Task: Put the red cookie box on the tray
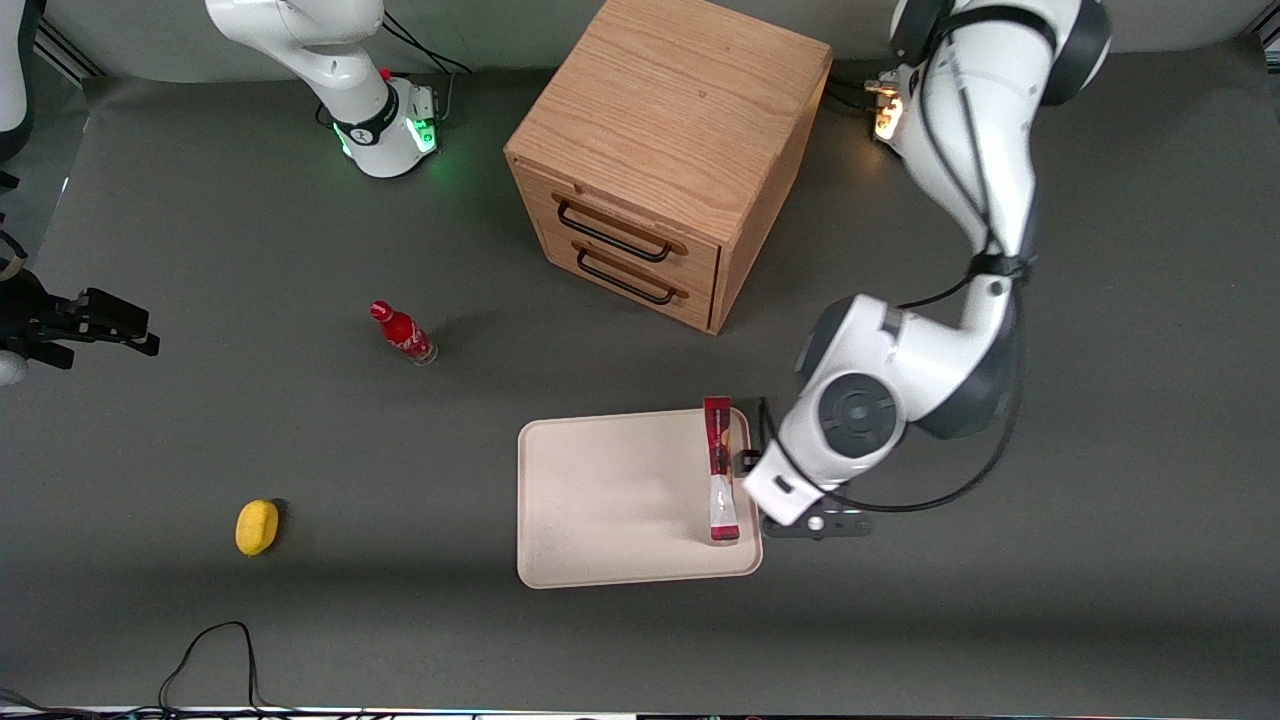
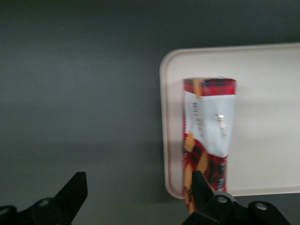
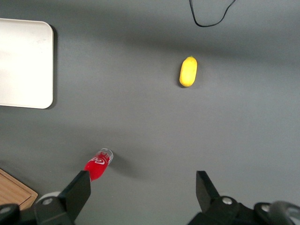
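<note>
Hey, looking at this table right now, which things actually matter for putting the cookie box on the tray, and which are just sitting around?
Part of the job:
- red cookie box, lying on the tray along its edge nearest the working arm
- tray
- gripper, open, beside that tray edge, one finger next to the box

Just lying about:
- wooden drawer cabinet
- small red bottle
- yellow lemon-like object

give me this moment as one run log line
task: red cookie box to tray | box: on tray, along the rim nearest working arm | pincer: open, beside that rim, not holding box
</note>
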`<move>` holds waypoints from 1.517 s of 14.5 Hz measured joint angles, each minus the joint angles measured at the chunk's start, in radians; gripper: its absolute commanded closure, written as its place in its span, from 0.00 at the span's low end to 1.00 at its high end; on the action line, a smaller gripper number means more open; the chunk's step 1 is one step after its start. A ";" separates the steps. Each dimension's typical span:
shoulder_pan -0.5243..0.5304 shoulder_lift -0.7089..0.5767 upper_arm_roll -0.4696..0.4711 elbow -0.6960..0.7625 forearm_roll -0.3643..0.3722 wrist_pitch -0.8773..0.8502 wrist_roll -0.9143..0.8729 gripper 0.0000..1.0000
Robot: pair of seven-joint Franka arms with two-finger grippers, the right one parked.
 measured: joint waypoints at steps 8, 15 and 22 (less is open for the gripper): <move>0.283 -0.503 0.009 -0.522 0.004 -0.005 0.272 0.00; 0.454 -0.675 0.013 -0.636 0.060 -0.092 0.338 0.00; 0.370 -0.714 0.082 -0.540 0.120 -0.288 0.350 0.00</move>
